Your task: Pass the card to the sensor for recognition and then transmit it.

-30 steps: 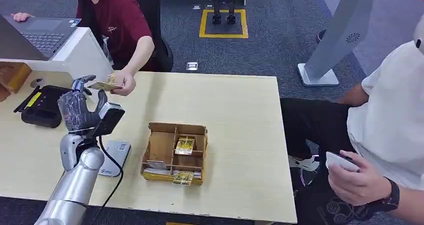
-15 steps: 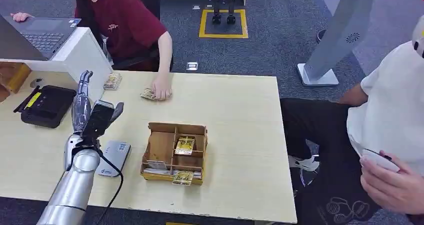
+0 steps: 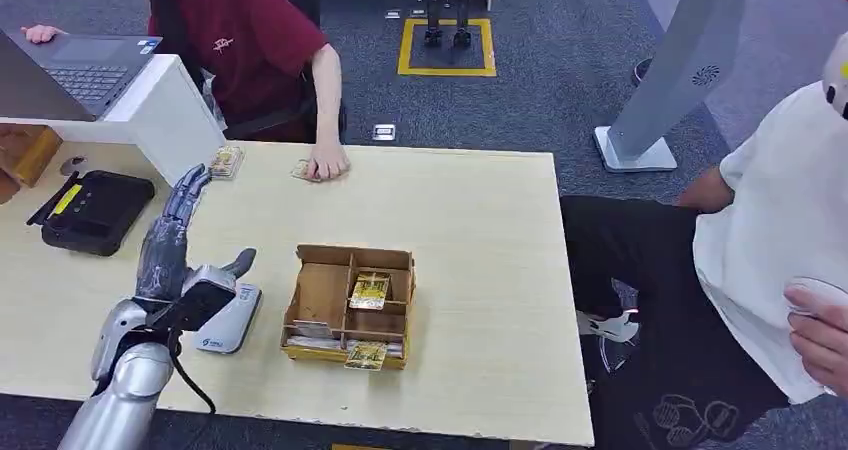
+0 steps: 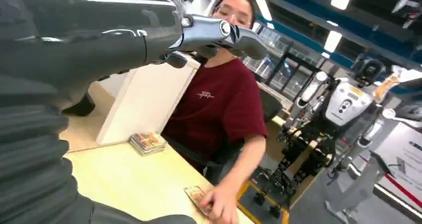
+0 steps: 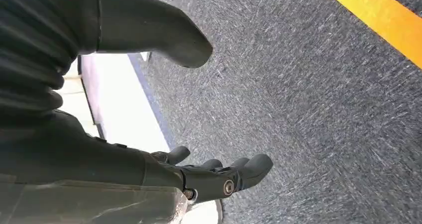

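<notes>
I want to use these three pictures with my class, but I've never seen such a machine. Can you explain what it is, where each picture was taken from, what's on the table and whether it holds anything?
It is a humanoid robot with two silver arms ending in many-fingered hands. The wide picture comes from a camera on its head, looking down at a table. The other two come from cameras at its wrists.

The left hand is raised over the table, fingers spread, holding nothing. The right hand hangs over grey carpet, also empty.

On the table lie a cardboard box with cards in its compartments, a small grey card sensor, a black device and a stack of cards. A person in red presses a card to the table.
</notes>
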Tool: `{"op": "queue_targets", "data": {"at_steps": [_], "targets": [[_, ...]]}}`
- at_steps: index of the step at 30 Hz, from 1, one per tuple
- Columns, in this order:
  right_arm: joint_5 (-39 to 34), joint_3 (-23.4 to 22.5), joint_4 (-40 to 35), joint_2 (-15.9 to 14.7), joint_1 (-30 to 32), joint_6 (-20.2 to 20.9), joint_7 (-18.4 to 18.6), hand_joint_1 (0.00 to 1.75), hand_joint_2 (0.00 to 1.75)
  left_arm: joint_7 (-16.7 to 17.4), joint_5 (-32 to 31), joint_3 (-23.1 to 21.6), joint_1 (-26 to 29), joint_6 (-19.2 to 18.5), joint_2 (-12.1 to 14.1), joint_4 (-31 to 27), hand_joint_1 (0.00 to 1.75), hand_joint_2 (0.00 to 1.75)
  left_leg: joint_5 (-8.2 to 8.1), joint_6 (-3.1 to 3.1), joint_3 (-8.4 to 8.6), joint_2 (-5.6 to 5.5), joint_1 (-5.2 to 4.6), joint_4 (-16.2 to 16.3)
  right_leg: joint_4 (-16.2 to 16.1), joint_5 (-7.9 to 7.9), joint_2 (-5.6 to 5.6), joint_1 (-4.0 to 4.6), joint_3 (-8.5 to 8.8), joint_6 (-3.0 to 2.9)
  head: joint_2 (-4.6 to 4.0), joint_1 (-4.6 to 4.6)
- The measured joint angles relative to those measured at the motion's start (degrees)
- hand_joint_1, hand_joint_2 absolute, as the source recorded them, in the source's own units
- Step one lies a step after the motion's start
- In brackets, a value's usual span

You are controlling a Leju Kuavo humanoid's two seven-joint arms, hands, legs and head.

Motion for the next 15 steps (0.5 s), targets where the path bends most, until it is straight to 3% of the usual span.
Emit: {"op": "queue_targets", "data": {"at_steps": [7, 11, 15], "targets": [[-0.3, -0.9, 0.0, 0.0, 0.1, 0.0, 0.5, 0.0, 1.75, -0.1, -10.4, -4.9, 8.2, 3.8, 2.4, -7.2, 0.0, 1.75, -0.02, 0.01, -0.02, 0.01, -0.01, 0.0, 0.0, -0.01, 0.0, 0.0, -0.01, 0.01, 0.0, 0.0], [-0.3, -1.2, 0.0, 0.0, 0.1, 0.1, 0.5, 0.0, 1.75, 2.9, -18.2, -7.6, 10.8, 8.7, 2.9, -8.7, 0.0, 1.75, -0.02, 0.01, -0.02, 0.01, -0.01, 0.0, 0.0, 0.0, 0.0, -0.01, -0.01, 0.01, 0.0, -0.02], [-0.3, -1.3, 0.0, 0.0, 0.0, 0.1, 0.5, 0.0, 1.75, 5.1, -21.6, -10.0, 12.2, 9.8, 3.8, -8.7, 0.0, 1.75, -0.01, 0.01, -0.02, 0.01, 0.0, 0.0, 0.0, 0.0, -0.01, -0.01, -0.01, 0.01, 0.0, -0.02]]}}
